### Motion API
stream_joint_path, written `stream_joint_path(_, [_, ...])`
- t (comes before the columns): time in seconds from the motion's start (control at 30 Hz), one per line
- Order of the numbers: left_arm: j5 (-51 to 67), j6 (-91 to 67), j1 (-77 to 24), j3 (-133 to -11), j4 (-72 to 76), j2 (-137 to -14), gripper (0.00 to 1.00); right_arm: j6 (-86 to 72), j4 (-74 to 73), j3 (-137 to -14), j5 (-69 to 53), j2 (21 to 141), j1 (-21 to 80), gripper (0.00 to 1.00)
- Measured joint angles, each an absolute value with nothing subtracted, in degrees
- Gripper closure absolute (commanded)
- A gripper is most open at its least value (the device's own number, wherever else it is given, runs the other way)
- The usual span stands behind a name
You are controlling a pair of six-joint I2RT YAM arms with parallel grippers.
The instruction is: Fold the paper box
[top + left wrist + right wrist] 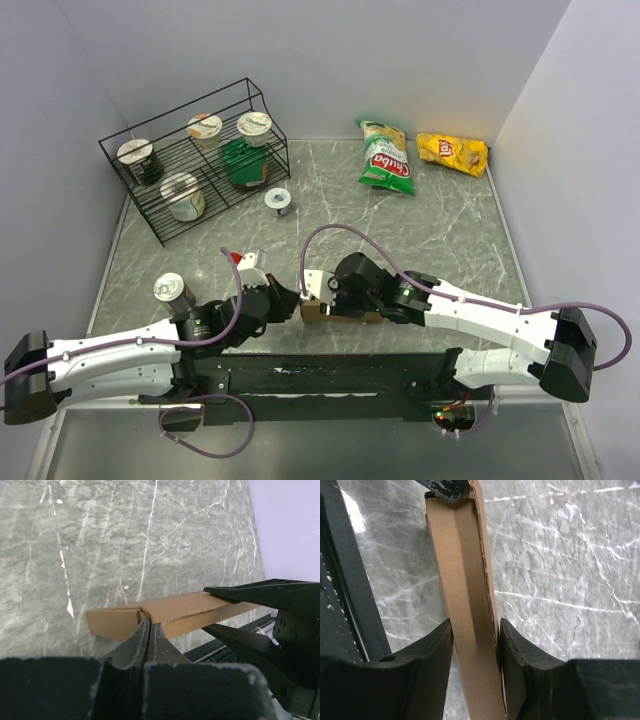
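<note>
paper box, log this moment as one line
paper box: partly folded | left gripper: shut on one end | right gripper: clamping its sides | phase: mid-fold

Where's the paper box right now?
The paper box sits near-centre in the top view, just ahead of the black base rail, held between the left gripper and the right gripper.

The paper box (pixel 335 314) is held above the surface (pixel 450 230) just toward 6 o'clock from centre, with the left gripper (pixel 292 300) at its 9 o'clock end and the right gripper (pixel 318 296) over it. A wire rack (pixel 190 165) holding cups stands at 10 o'clock. Two chip bags (pixel 387 158) lie at 1 o'clock.
</note>
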State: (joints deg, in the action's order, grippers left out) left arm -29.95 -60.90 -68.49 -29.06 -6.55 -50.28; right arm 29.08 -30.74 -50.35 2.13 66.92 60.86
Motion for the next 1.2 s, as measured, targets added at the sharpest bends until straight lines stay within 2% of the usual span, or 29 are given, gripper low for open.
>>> stream_joint_path(0.17, [-28.6,-60.1,-67.6,-28.5,-8.5,-47.6,0.98,28.9,-29.7,-50.3,0.6,67.4,60.9,0.59])
stream_joint_path(0.27, [-27.8,-59.3,-67.2,-28.6,-8.5,-47.6,0.89,28.7,-29.6,-50.4,0.4,67.6,60.9,0.6])
stream_joint_path(0.3, [-27.6,-59.2,-67.1,-28.8,-8.6,-48.0,0.82,28.6,-29.6,-50.4,0.4,67.6,60.9,0.6])
stream_joint_path(0.47, [-26.5,-57.2,-67.1,-29.9,-14.7,-50.5,0.61,27.2,-29.9,-50.4,2.8,67.8,60.4,0.6])
stream_joint_path(0.73, [-26.3,-53.9,-67.1,-30.7,-21.5,-51.4,0.4,26.2,-30.0,-50.4,5.2,68.0,60.3,0.6])
stream_joint_path(1.2, [-17.6,-44.7,-58.7,-32.6,-13.1,-50.4,0.43,25.4,-30.0,-50.7,5.5,68.4,60.3,0.6])
